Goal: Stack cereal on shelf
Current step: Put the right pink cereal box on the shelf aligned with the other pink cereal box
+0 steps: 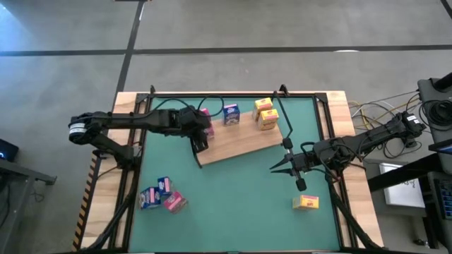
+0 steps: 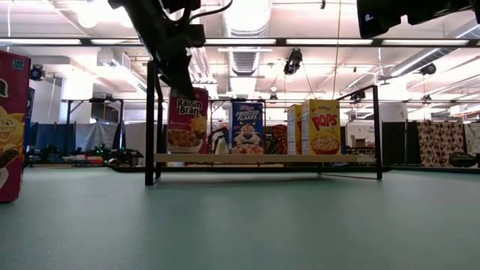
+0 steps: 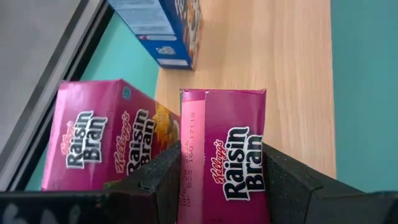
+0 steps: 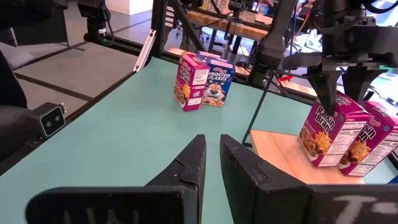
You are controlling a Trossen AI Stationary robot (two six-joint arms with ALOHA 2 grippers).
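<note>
The shelf, a light wooden board (image 1: 244, 140) with black wire end frames, lies on the green mat. Upright on it are two pink Raisin Bran boxes, a blue box (image 1: 231, 113) and two yellow boxes (image 1: 266, 114). My left gripper (image 3: 221, 162) is over the board's left end, shut on one pink box (image 3: 224, 137). The other pink box (image 3: 99, 143) stands right beside it. My right gripper (image 4: 212, 158) hovers over the mat right of the board, open by a narrow gap and holding nothing. A pink box and two blue boxes (image 1: 159, 194) sit near the mat's front left, and a yellow box (image 1: 305, 202) front right. My left gripper pinches the pink box between its two fingers (image 3: 158, 177), one on each broad face of its upper part (image 3: 224, 180). The fingers come from above, pointing down (image 2: 176, 71). The box stays upright with its bottom (image 2: 187, 152) at the board's surface.
Black wire frames (image 2: 152, 120) rise at both ends of the board. A black rail borders the mat's far edge (image 1: 233, 94). A box (image 2: 9, 127) stands close to the low camera on its left. Cables and equipment (image 1: 424, 120) lie beyond the table's right edge.
</note>
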